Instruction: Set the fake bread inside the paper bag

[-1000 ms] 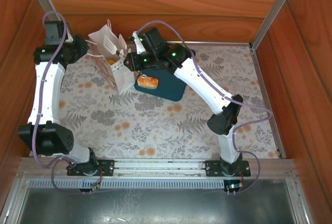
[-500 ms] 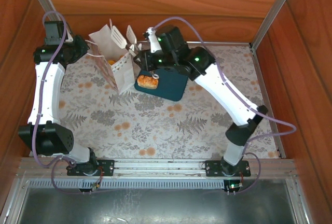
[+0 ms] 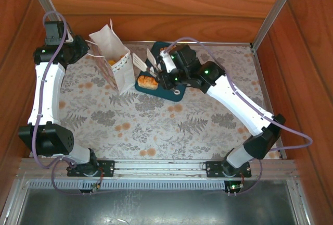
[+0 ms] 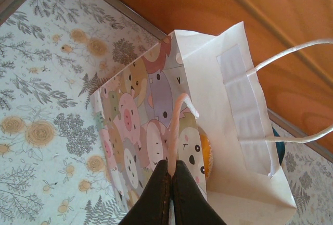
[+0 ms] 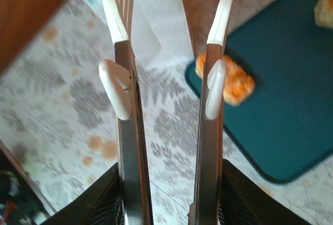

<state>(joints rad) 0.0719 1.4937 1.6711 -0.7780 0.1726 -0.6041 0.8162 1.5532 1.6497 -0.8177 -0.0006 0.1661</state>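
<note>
Your left fingers [image 4: 160, 196] pinch the bag [image 4: 221, 105]; right fingers [image 5: 214, 92] stand wide. The bread [image 5: 237, 85] looks light, probably slippery: grip its narrow sides.

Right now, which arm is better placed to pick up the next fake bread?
Right. The right gripper hovers open beside the fake bread on the tray, while the left gripper is shut on the handle of the paper bag.
</note>
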